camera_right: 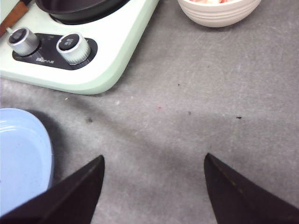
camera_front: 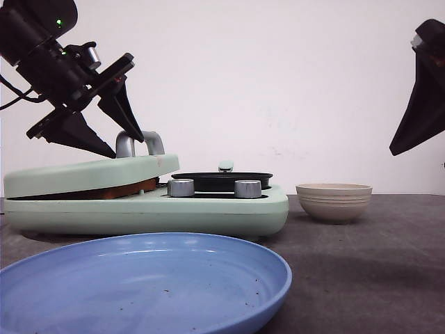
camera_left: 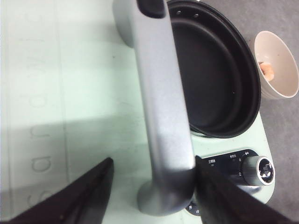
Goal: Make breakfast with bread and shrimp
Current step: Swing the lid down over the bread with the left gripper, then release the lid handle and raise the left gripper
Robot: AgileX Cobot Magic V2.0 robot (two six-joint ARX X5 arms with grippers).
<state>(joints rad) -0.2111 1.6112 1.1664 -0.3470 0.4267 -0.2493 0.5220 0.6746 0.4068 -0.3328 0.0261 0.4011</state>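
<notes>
The pale green lid (camera_left: 70,93) of the breakfast maker carries embossed lettering along its surface; the letters "sand" are legible and the word continues, apparently "sandwich". The black control panel (camera_left: 233,163) beside the silver knob (camera_left: 257,170) bears small white Chinese characters, too small to read. The same panel (camera_right: 51,51) shows small white print below the knobs, illegible

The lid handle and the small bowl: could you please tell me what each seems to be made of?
The lid handle looks like brushed metal or silver-painted plastic: a smooth grey satin sheen. The small bowl looks like glazed ceramic: matte beige with ridged bands around its wall.
</notes>
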